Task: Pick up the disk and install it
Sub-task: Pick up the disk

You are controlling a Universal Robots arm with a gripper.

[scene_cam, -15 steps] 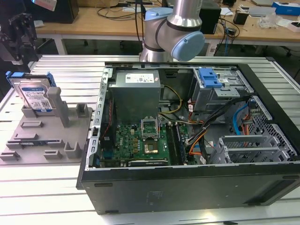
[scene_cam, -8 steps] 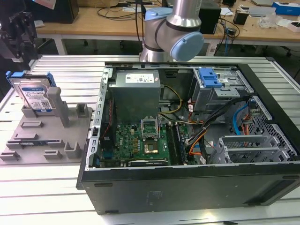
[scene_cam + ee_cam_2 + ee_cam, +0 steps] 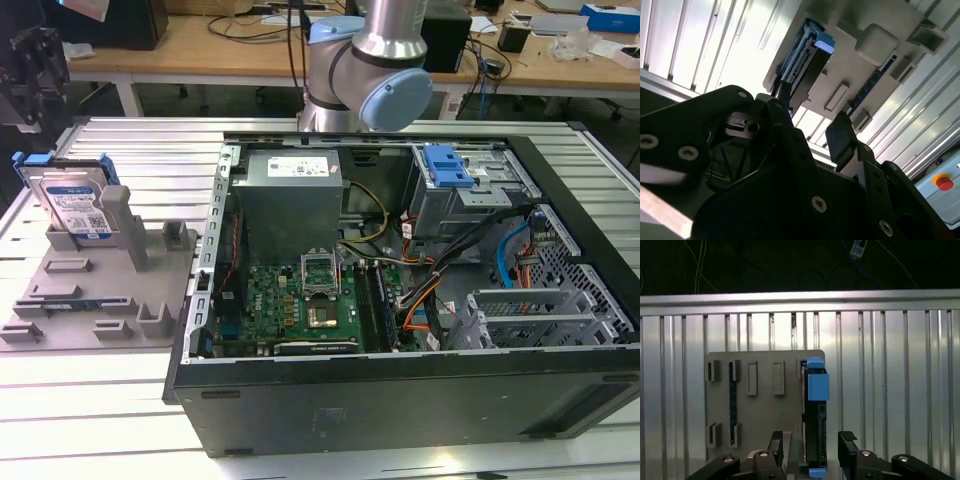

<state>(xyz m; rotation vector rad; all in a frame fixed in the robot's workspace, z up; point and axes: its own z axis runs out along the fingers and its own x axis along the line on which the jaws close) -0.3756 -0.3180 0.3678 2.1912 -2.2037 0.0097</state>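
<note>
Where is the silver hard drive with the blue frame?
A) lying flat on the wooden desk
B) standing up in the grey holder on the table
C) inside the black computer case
B: the silver-grey hard drive in its blue carrier stands on edge in the grey plastic holder, outside the black computer case.

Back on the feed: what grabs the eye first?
The opened computer case lies across the exterior view's middle and right, board and cables exposed. At that view's left the disk stands on edge in a grey fixture. In the first wrist view the open gripper is lined up with it, not touching.
</note>
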